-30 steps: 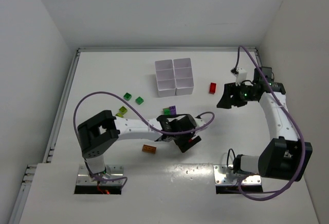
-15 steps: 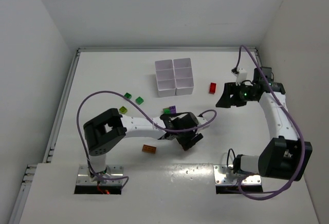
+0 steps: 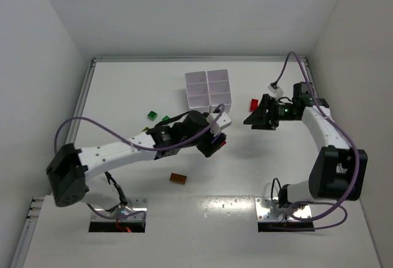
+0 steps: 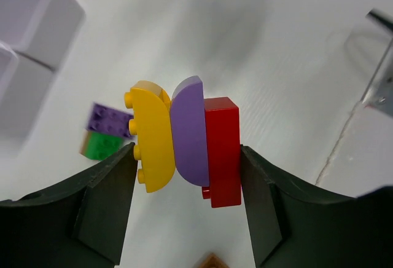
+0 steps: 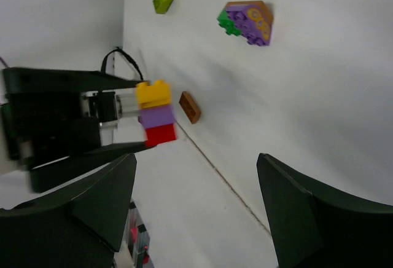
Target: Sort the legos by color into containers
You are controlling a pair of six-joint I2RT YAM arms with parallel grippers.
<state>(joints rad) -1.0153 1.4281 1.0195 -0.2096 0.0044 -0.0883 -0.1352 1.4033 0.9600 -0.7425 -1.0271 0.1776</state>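
A white bench is seen from above, with two robot arms reaching across it. The left claw hangs above the bench just in front of a white six-celled tray. It is closed on a stack of three joined bricks.

In its wrist view, a yellow brick presses against one finger and a red brick against the other. A rounded purple brick is sandwiched between them. On the bench beneath lies a small clump of purple and green bricks.

The right claw is spread wide and holds nothing. It sits near a loose red piece to the right of the tray. An orange-brown brick lies well apart, closer to the arm bases. No brick shows in any tray cell.

The main risk is the stack itself. It mixes three colours, so letting it go whole into one cell would leave two bricks in the wrong place. It is gripped only by its two outer faces, so a tilt or a loosened grip could let the middle brick slide out and scatter all three. If the right arm comes in to pull them apart, the two claws would be working close together and could knock the tray or the loose red piece.
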